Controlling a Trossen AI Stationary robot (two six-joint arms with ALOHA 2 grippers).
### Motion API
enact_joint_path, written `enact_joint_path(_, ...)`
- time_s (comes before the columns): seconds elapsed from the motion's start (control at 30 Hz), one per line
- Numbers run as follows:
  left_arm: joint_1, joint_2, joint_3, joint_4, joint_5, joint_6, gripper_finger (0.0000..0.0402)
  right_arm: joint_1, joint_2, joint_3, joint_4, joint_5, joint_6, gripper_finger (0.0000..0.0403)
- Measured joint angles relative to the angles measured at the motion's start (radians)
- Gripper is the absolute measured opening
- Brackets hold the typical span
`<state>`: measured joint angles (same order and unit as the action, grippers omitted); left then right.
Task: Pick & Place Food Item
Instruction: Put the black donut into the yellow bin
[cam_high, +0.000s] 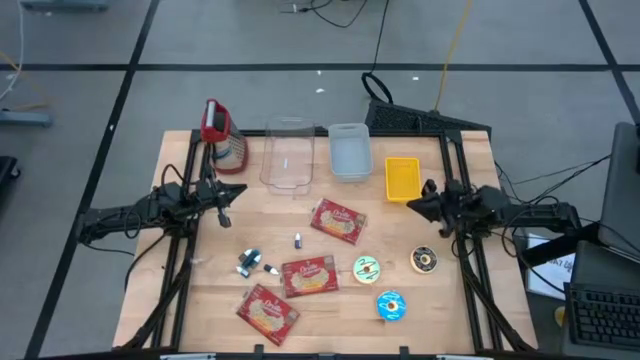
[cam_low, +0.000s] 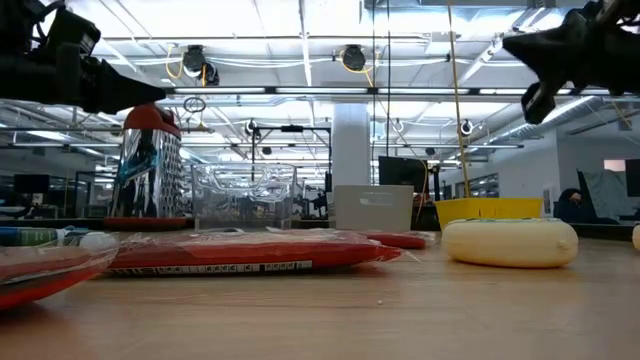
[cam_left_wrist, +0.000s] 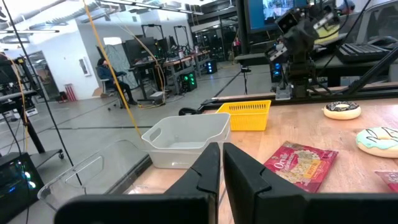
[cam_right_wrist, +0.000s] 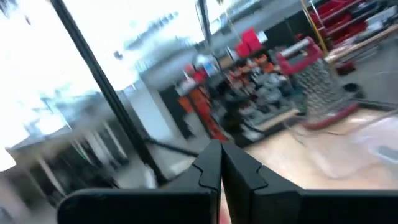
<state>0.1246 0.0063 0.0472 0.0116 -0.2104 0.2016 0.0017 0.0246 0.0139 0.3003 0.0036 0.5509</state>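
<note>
Both arms hang raised at the sides of the worktop (cam_high: 330, 300), neither carrying anything — a ready pose, it seems. The left hand (cam_left_wrist: 221, 163) has its fingers together; so does the right hand (cam_right_wrist: 221, 163). The food lies loose in front of the yellow basket (cam_high: 402, 178): snack packets (cam_high: 337, 221) and donuts (cam_high: 367, 268), within reach of either arm.

Overhead straight down, low view level across table (cam_high: 400, 300), wrist cameras forward

Grey floor (cam_high: 250, 90), ceiling strip lights (cam_low: 300, 42)
</note>
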Motion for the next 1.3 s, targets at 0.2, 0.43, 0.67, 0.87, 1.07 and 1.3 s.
enact_joint_path(0.2, 0.000, 0.000, 0.000, 0.000, 0.000, 0.000, 0.0024, 0.000, 0.000, 0.000, 0.106, 0.003, -0.054, 0.0000)
enact_joint_path(0.43, 0.000, 0.000, 0.000, 0.000, 0.000, 0.000, 0.0024, 0.000, 0.000, 0.000, 0.114, 0.027, -0.287, 0.0000)
enact_joint_path(0.67, 0.000, 0.000, 0.000, 0.000, 0.000, 0.000, 0.0024, 0.000, 0.013, 0.000, 0.116, 0.048, -0.245, 0.0000)
enact_joint_path(0.87, 0.000, 0.000, 0.000, 0.000, 0.000, 0.000, 0.0024, 0.000, 0.071, 0.000, 0.347, -0.015, -0.253, 0.0041)
enact_joint_path(1.07, 0.000, 0.000, 0.000, 0.000, 0.000, 0.000, 0.0024, 0.007, 0.170, 0.048, 0.623, -0.236, -0.211, 0.0146)
enact_joint_path(1.3, 0.000, 0.000, 0.000, 0.000, 0.000, 0.000, 0.0024, 0.157, 0.407, 0.266, 0.534, -0.314, -0.303, 0.0261)
